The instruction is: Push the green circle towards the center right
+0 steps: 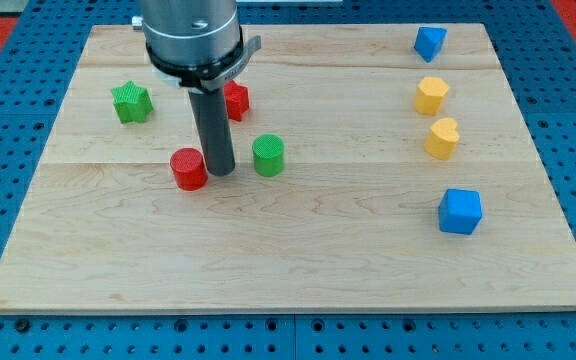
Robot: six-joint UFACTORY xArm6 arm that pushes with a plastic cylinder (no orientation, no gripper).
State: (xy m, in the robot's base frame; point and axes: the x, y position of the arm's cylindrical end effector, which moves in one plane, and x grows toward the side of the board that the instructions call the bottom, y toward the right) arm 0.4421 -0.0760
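1. Between the red circle point(188, 168) and the green circle point(267, 155): my tip point(219, 174), down on the wooden board point(298, 240). No jaws on this rig, only a straight dark rod, so nothing is gripped.
2. Tip sits just right of the red circle, touching or nearly touching it; cannot tell which. A small gap separates the tip from the green circle.
3. Green circle: just right of the tip and slightly above it in the view, left of board centre, upright, with bare board all round it.
4. Red block point(236, 100): above the tip, partly hidden behind the rod and its metal collar point(193, 40), so its shape is unclear.
5. Green star point(131, 102): well left of the tip and up, near the board's left edge.
6. Far right of the tip, a rough column runs top to bottom.
   - blue block point(429, 42), angular, near the top edge
   - yellow block point(430, 95), rounded, exact shape unclear
   - yellow heart point(442, 138), just below that yellow block
   - blue cube-like block point(460, 211), lowest of the four
7. All four right-side blocks sit well apart from the green circle, with open wood between.
8. Board rests on a blue perforated surface point(268, 340).
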